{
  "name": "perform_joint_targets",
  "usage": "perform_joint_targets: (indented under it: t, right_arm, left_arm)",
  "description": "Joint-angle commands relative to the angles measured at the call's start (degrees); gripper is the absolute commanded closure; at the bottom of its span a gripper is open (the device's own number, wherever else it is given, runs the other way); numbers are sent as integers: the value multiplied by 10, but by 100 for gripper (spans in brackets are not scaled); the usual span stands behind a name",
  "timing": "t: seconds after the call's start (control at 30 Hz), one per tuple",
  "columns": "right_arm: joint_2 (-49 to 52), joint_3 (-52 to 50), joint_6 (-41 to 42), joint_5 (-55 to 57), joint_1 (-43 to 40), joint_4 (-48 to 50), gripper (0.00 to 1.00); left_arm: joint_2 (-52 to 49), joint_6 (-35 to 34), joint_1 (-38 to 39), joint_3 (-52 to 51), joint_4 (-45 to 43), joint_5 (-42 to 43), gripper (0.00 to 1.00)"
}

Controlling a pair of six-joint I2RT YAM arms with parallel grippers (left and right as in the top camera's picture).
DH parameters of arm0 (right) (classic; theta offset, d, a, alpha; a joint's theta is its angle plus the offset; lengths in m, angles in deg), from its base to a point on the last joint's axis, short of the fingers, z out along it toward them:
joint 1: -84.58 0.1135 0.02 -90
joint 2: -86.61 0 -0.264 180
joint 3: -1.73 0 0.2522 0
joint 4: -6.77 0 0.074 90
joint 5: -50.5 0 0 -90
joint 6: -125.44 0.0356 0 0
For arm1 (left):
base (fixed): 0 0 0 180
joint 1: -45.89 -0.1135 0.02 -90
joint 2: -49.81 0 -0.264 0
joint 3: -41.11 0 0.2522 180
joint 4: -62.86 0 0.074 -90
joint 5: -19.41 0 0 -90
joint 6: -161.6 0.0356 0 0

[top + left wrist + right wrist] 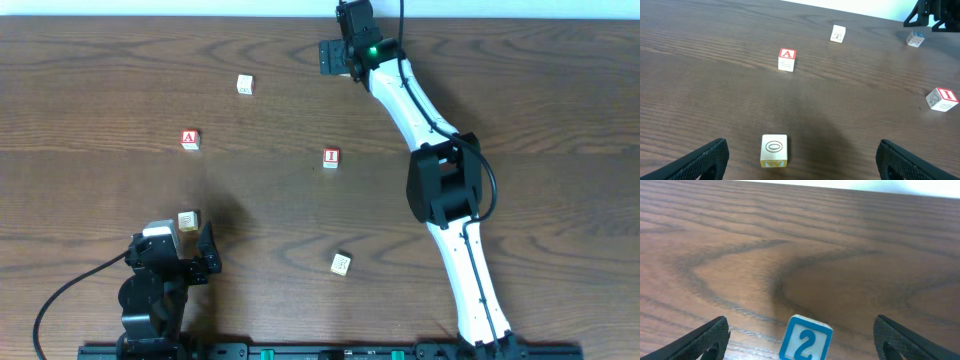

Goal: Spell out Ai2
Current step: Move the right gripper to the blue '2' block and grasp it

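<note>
Now, right hand (338, 58): open at the upper centre of the overhead view, its fingers spread wide and gripping nothing.
Blue-bordered white cube printed with a 2 (805, 342): on the dark wood-grain tabletop (90, 90), at the bottom centre of the right wrist view, between the two fingers and touching neither.
Facing of the 2 cube: the numeral lies on the top face, turned up toward the wrist camera. The top face looks pale, and the 2 is printed on it.
Long axis: none to speak of, as it is a cube. It sits slightly skewed to the line between the fingers.
Left hand (802, 145): open and empty at the lower left of the overhead view.
Pale cube with an oval on top and yellow on its side (774, 149): just ahead of the left hand, nearer its left finger.
Red-edged cube showing an A (190, 139): left of centre, well apart from the others.
Red-edged cube showing an I (331, 157): near the centre of the overhead view.
Risk, twist: closing on the skewed 2 cube would likely catch its corners and spin it or squeeze it out.
Reading: if it is set down as it stands, the numeral would face up like the A and I.
Risk, spacing: A and I lie far apart, so the word needs all three gathered.
</note>
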Motion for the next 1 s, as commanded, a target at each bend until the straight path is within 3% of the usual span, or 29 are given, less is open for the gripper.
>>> perform_joint_targets:
  t: [0.0, 0.3, 0.53, 0.97]
  right_arm:
    - [26, 13, 26, -3, -2, 1, 9]
    - [28, 6, 26, -3, -2, 3, 14]
    - [30, 3, 31, -16, -3, 3, 33]
    - [38, 3, 41, -28, -2, 0, 48]
  left_arm:
    - [3, 12, -1, -11, 1, 0, 4]
    - [3, 12, -1, -11, 1, 0, 5]
    - [3, 12, -1, -11, 1, 0, 5]
    - [3, 12, -1, -11, 1, 0, 4]
